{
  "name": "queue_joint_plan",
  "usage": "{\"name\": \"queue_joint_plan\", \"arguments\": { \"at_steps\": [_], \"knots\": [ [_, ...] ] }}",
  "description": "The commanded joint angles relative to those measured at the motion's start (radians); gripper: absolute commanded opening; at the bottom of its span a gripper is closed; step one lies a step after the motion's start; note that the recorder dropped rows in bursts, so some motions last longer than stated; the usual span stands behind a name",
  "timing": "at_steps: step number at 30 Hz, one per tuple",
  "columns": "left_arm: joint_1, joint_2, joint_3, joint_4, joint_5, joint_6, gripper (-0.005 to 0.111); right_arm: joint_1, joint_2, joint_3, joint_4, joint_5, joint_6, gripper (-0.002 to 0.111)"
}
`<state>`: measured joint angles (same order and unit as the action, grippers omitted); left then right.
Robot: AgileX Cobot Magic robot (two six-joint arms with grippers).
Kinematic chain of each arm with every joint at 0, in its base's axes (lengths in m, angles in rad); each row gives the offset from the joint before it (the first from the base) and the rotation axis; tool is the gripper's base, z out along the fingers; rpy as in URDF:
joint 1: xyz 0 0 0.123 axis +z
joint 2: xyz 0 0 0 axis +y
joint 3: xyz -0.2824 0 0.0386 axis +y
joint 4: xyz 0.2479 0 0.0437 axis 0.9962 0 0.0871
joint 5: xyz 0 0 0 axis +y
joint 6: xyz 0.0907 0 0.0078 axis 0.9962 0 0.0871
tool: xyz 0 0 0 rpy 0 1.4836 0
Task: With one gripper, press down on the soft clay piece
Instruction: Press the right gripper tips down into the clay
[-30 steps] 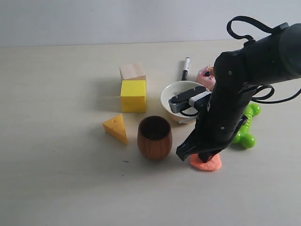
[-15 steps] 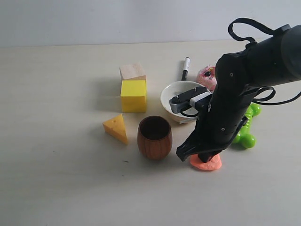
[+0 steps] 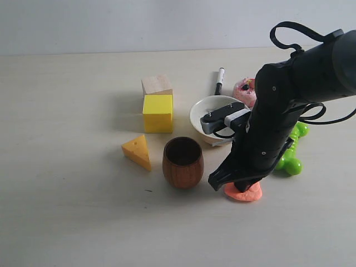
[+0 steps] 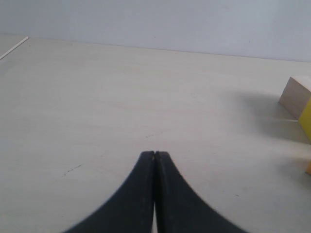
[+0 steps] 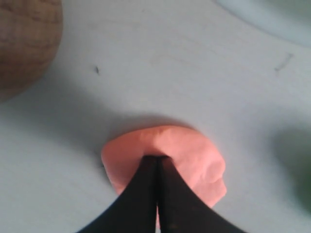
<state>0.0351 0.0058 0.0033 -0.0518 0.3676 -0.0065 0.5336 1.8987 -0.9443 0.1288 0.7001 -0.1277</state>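
Pale worktop [image 3: 67, 222] carrying every object. Bulky black right arm [image 3: 278, 105] leaning down on the right of the exterior view. White bowl [image 3: 194, 111] behind it, and wooden cup [image 3: 183, 162] just beside the contact point, untouched. Green toy [image 3: 293, 165] on the far side of the arm.

Right gripper [image 5: 156, 160] with jaws together, clamped on nothing, tips set on the upper face of the soft clay piece [image 5: 194, 150]. Left gripper [image 4: 154, 156] likewise closed and empty, over bare worktop well apart from the clay.

Soft clay piece flat on the worktop, between cup and green toy, in front of the bowl.

Against one second earlier: arm sunk a shade lower, slightly less clay exposed beneath the tips. Judged as press under way with contact made. Degree of flattening not readable.
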Motion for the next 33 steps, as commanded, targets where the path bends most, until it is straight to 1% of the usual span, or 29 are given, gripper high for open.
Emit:
{"name": "queue_joint_plan", "arguments": {
  "at_steps": [1, 10, 30, 33],
  "knots": [
    [-0.005, -0.006, -0.003, -0.006, -0.011, -0.004, 0.0, 0.001, 0.016, 0.03, -0.005, -0.041, -0.002, 0.0],
    [-0.005, -0.006, -0.003, -0.006, -0.011, -0.004, 0.0, 0.001, -0.045, 0.03, -0.005, -0.051, -0.002, 0.0],
    [-0.005, -0.006, -0.003, -0.006, -0.011, -0.004, 0.0, 0.001, -0.049, 0.03, -0.008, -0.071, -0.002, 0.0],
    [-0.005, -0.006, -0.003, -0.006, -0.011, -0.004, 0.0, 0.001, -0.049, 0.03, -0.008, -0.074, 0.0, 0.002]
  ]
}}
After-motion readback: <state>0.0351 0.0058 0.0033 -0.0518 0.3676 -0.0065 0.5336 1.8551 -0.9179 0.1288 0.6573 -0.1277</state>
